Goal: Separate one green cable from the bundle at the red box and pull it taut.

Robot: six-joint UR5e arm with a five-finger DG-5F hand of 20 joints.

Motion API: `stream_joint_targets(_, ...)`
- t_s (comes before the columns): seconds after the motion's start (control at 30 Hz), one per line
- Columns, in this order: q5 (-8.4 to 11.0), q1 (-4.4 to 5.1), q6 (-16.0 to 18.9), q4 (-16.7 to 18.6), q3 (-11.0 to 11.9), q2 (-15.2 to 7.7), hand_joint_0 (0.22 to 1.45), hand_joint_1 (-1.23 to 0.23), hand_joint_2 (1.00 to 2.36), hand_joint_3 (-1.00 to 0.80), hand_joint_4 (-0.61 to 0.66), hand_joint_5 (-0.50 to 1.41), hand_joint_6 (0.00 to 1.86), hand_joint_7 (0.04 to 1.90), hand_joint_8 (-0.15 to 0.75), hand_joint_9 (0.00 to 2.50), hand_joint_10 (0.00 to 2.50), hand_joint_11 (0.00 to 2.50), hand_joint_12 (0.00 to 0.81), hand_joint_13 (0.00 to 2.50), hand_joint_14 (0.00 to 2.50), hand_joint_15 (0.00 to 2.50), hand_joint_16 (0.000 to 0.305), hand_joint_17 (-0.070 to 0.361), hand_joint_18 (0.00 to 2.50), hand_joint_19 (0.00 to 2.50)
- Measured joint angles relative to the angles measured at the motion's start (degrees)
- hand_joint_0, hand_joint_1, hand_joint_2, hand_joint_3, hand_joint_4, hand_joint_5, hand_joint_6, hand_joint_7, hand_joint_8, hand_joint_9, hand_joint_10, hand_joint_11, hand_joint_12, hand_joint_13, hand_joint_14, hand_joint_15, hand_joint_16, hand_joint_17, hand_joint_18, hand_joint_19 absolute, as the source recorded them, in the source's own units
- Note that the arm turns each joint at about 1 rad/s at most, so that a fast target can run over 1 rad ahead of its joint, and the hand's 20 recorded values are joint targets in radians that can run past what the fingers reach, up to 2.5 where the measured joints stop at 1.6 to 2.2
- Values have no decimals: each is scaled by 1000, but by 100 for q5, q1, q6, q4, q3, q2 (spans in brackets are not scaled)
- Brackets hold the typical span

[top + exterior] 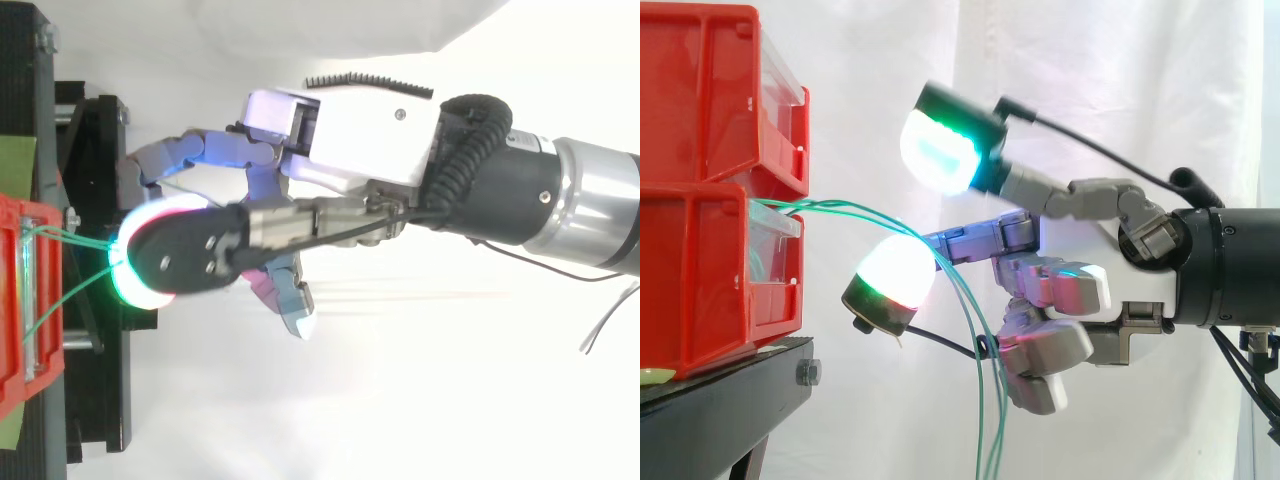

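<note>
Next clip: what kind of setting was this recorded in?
Likely a robotics lab test bench: a plain white curtain as backdrop, stacked red bins on a black stand with green cables trailing out, and a robot hand beside them.

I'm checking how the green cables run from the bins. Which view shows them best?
Side view: the green cables arc out of the lower red bin and hang down. Top view catches short stretches by the hand.
</note>
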Motion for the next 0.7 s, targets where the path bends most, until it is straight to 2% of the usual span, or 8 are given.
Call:
stream_joint_targets(0.27,182,18,171,-123,8,1,799,-676,1012,-363,74,148,505,1261,160,1933,9,233,460,1423,15,890,62,140,1338,736)
stream_joint_targets(0.37,202,22,203,-174,8,0,802,-695,1015,-324,61,147,505,1273,223,1921,10,251,461,1436,17,915,62,139,1331,753)
stream_joint_targets(0.43,214,27,211,-197,8,0,785,-681,1013,-348,61,146,505,1274,215,1917,11,251,462,1445,17,926,63,141,1348,732)
stream_joint_targets(0.47,218,27,213,-204,8,0,705,-657,1002,-473,87,142,504,1273,220,1885,7,201,455,1457,18,905,67,152,1381,676)
stream_joint_targets(0.53,225,26,214,-215,7,0,507,-444,1000,-500,140,139,504,1287,245,1866,5,110,480,1471,17,835,79,179,1426,612)
stream_joint_targets(0.57,228,26,215,-220,5,0,402,-245,1000,-500,169,140,505,1268,281,1878,1,0,528,1496,16,710,95,213,1548,478)
stream_joint_targets(0.6,229,26,215,-224,5,0,372,-115,1000,-500,171,141,505,1250,286,1857,0,0,533,1475,15,619,100,226,1534,414)
stream_joint_targets(0.7,234,30,210,-242,5,0,393,2,1000,-500,112,146,504,1278,230,1845,0,0,507,1393,12,512,91,205,1360,420)
